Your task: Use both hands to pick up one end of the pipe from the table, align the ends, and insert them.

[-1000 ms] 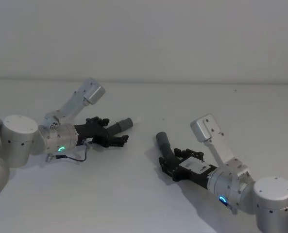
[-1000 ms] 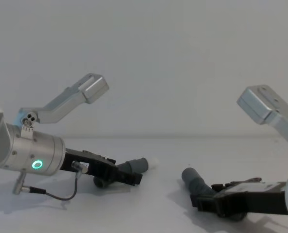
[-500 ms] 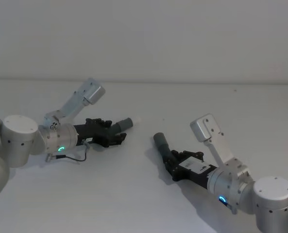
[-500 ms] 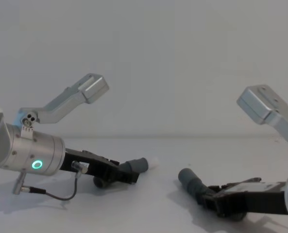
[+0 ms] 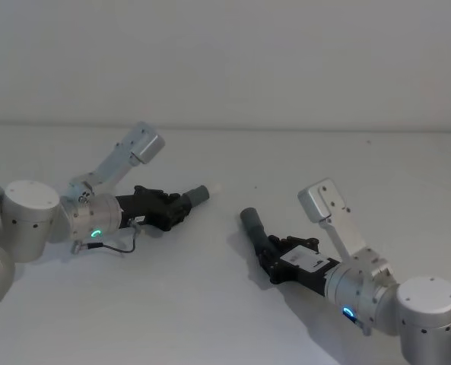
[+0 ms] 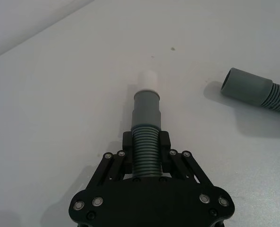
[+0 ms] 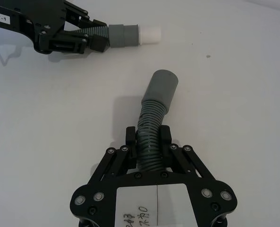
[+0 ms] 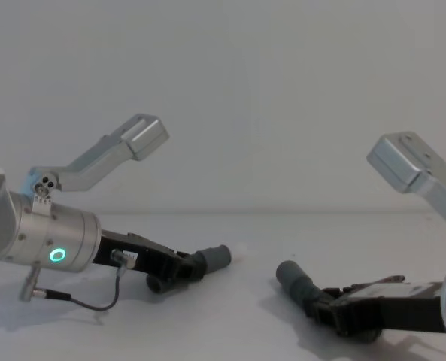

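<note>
Two hoses (image 6: 145, 156) (image 7: 150, 124) clamped by left gripper (image 5: 176, 207), right gripper (image 5: 270, 249); cuffs (image 6: 146, 108) (image 7: 161, 86) apart.

— What is at your right gripper (image 7: 148, 138)?
— Your two fingers (image 7: 131, 137) press on the ribbed part of a grey hose piece (image 7: 149, 124), one on each side. It runs out ahead of your fingertips, bends a little, and ends in a smooth cuff (image 7: 162, 87) pointing away from you.
— And beyond that?
— Farther ahead and off to one side, the left gripper (image 7: 93, 37) clamps the other hose piece (image 7: 98, 31). Its second cuff (image 7: 123, 34) carries a white tip (image 7: 148, 32). The two cuffs are apart and not in line. The white table (image 7: 234, 94) lies under all of it.
</note>
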